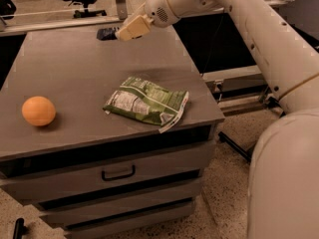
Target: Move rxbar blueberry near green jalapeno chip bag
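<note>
Over table (70, 73) far edge: gripper (124, 32) jaws opening around rxbar blueberry (106, 33), bar sticking out past tips.

Single camera view: set high off the near right corner of the worktop (75, 68), looking down and across to its far edge. Medium range; nearly the whole top and the drawer fronts (149, 166) show, with the near left corner cropped. The gripper (123, 33) sits at the far edge, mid-width.
</note>
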`<state>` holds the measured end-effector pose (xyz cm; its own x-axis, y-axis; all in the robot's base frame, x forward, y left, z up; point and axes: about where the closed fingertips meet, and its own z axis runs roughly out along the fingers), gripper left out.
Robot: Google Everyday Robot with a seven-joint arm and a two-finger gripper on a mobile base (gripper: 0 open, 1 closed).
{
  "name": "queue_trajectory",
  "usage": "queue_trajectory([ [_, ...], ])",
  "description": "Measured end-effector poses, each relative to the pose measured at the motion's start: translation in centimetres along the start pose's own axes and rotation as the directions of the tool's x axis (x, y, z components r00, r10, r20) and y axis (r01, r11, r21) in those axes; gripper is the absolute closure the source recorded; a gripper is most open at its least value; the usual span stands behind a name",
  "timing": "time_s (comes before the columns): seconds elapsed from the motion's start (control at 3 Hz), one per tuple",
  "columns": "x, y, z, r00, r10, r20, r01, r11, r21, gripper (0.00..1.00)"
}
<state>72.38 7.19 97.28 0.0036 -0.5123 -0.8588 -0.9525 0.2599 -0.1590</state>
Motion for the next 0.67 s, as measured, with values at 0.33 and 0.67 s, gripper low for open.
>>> queue_trajectory([
  [0.33,1.65,1.19,-2.82,1.000,0.014,-0.019,-0.015,0.9991,-0.038,0.54],
  [0.67,1.72,1.34,-2.32,1.000,0.015,-0.021,-0.016,0.9988,-0.046,0.23],
])
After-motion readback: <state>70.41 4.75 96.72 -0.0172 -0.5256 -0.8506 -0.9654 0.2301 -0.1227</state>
